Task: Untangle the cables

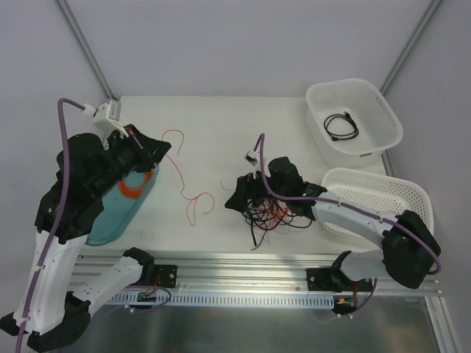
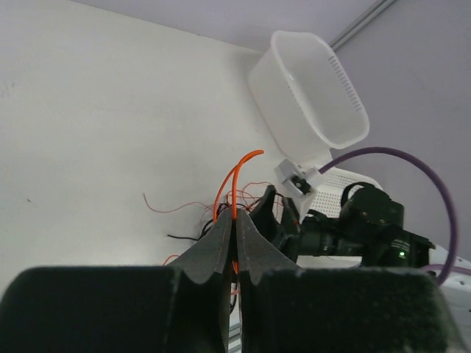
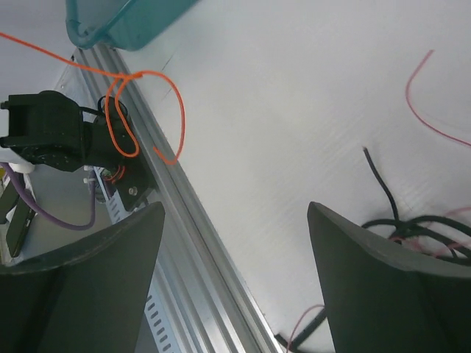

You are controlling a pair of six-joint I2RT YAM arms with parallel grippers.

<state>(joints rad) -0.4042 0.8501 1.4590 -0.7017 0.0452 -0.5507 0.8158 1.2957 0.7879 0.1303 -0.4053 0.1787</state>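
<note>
Left arm is raised and folded back over the teal bin (image 1: 103, 224) at the table's left edge. Left gripper (image 2: 235, 220) is pinched fully together on one orange wire (image 2: 235, 176), which arcs up out of the fingertips. From above, that wire trails from the left gripper (image 1: 154, 149) across the table in loose curls, with its free end well short of the tangle.

Right arm reaches forward and left, wrist low over the table centre. Right gripper (image 3: 235, 213) has its fingers (image 3: 390, 287) spread wide with nothing between them, only the table (image 3: 294, 95), its metal edge rail and a black cable end with a thin red wire showing beyond the gap.

The cables (image 1: 271, 212) sit mid-table, a black and red knot just under and on the near side of the right gripper (image 1: 246, 195). In the right wrist view, their black loops (image 3: 423, 224) lie beside the right-hand finger, outside the gap. Cannot tell if they touch.

Count:
- 2 arms
- 1 tangle
- 1 pulled-out orange wire
- 1 teal bin holding 1 orange coil (image 1: 135, 184)
- 2 white baskets (image 1: 390, 136), the far one holding 1 black cable (image 1: 342, 125)
</note>
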